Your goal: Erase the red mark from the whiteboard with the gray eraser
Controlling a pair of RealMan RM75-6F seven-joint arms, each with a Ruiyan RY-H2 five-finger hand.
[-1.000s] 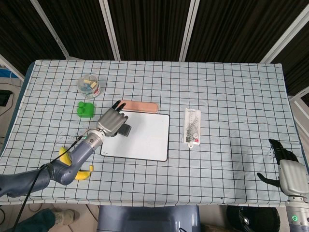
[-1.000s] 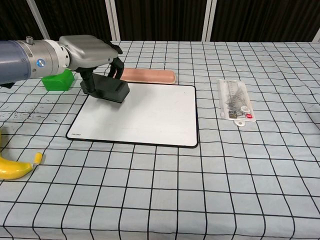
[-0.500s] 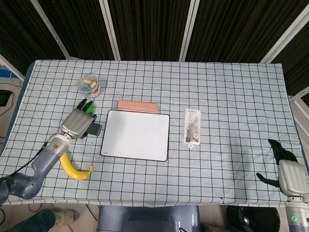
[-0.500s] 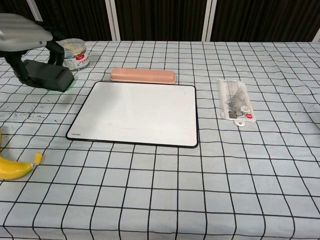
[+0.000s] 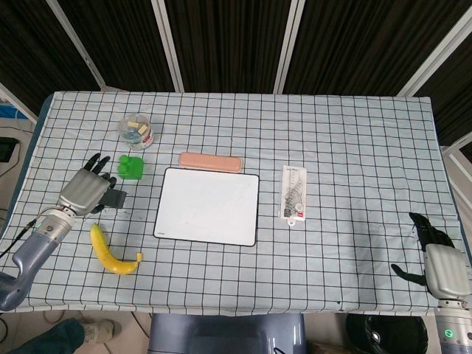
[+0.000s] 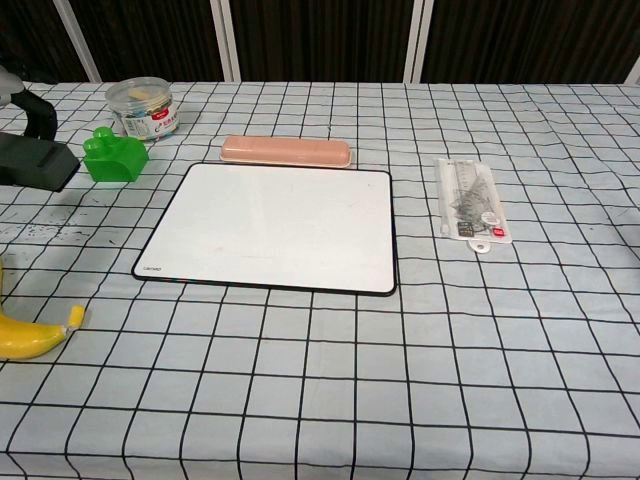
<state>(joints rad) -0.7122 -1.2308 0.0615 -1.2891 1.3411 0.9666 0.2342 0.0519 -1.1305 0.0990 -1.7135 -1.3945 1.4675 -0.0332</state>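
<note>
The whiteboard [image 5: 207, 206] lay mid-table showing no clear red mark, while the left hand [image 5: 83, 192], gripping the gray eraser [image 5: 113, 199] just beside the green block [image 5: 131, 167], risked knocking it on release.

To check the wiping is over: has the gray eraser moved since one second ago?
Yes. The gray eraser, held by the left hand, moved left off the whiteboard, past the green block.

banana [image 6: 30, 338] cut by chest view's edge, gray eraser [image 6: 35, 165] likewise
</note>
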